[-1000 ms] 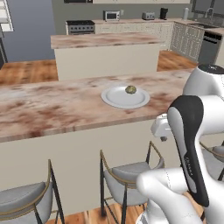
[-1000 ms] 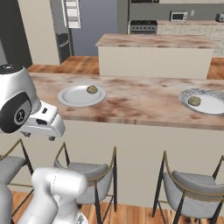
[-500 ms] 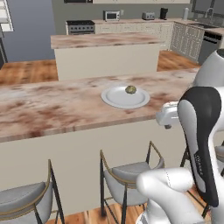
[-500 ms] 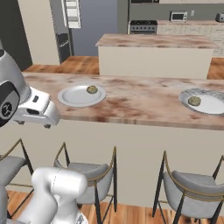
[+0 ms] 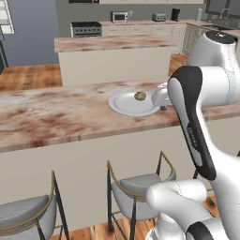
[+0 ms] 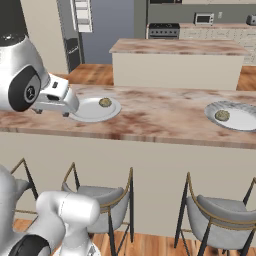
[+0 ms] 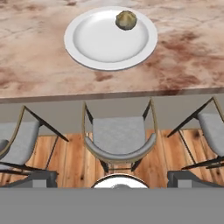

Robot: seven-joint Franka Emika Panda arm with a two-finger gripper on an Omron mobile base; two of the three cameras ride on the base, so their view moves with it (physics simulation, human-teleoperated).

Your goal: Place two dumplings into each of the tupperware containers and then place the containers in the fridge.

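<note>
The white arm's two-finger gripper (image 6: 50,111) is sitting wide open with nothing between its jaws and isn't touching anything, just hovering above the stools, short of the long brown-and-cream marbled stone counter (image 5: 56,117), with the round white ceramic plate (image 5: 131,104) still well ahead of it. One small lumpy olive-tan dumpling (image 5: 139,96) is resting on that plate toward its far rim; from the hand view it's showing at the top of the plate (image 7: 109,41), dumpling (image 7: 126,19) well apart from the dark finger tips at the bottom. Over in the right base view a second round white plate (image 6: 234,116) is sitting further along the same counter with another olive-tan dumpling (image 6: 222,115) on it. Grey-cushioned stools with thin brass-and-black frames (image 7: 119,140) are lined up under the counter edge. A brand name is showing on the arm's black strip and a logo on its joint, but any writing is too small or blurry to tell on the appliances in the back.
</note>
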